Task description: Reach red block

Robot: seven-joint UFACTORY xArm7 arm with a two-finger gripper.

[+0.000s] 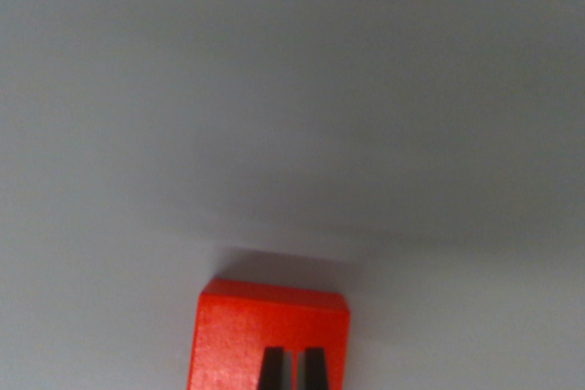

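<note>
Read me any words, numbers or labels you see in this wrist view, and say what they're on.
None: no text can be read in this view.
Red block: plain face, no print showing.
Grey surface: bare, no markings.
Gripper: two dark tips at the bottom edge, no label visible.

Item: black two-fingered gripper [292, 372], seen in part only, at the bottom edge of the wrist view.

Visible parts: two dark fingertips [271, 370], matched in form. Each is a flat, tapered wedge, narrower at the top with a squared-off end and widening toward the frame's lower edge, where it is cut off.

Colour: uniform matt black, no sheen.

Spacing: a narrow slit separates the pair.

Markings, screws, cables: not made out; the picture is soft and the rest of the arm lies outside the frame.
</note>
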